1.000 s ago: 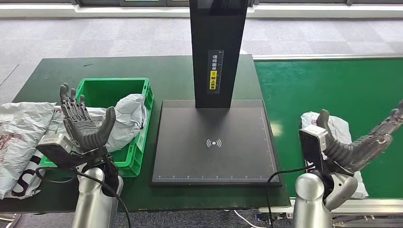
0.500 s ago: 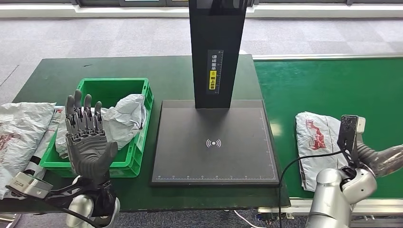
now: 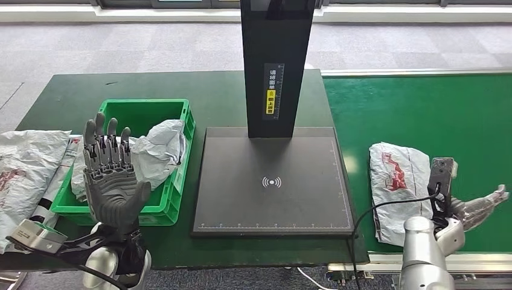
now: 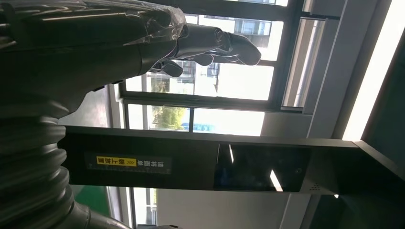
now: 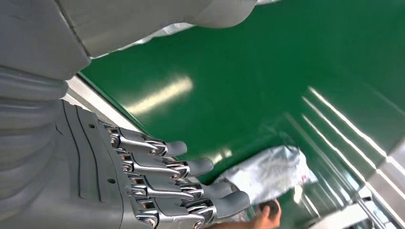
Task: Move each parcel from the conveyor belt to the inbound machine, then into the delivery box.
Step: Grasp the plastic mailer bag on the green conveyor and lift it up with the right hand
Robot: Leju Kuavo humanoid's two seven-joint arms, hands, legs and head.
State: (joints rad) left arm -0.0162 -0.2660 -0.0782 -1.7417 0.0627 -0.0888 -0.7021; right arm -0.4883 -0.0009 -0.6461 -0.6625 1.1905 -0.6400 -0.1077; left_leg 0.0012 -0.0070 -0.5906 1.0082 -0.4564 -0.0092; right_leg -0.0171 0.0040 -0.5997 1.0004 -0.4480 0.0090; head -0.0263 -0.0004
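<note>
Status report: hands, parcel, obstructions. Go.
Left hand open, raised by green box. Right hand open, low beside parcel on belt. Parcel untouched. Scanner plate bare, nothing blocking.

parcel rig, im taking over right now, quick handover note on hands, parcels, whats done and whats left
Left hand: raised upright in front of the green delivery box, fingers apart, holding nothing.
Right hand: low over the conveyor belt, open, holding nothing.
White parcel: lies on the belt near the right arm, not gripped.
Inbound machine: nothing on its plate.
Done: one crumpled grey parcel sits in the box.
Left: grasp the belt parcel, scan, box it.
</note>
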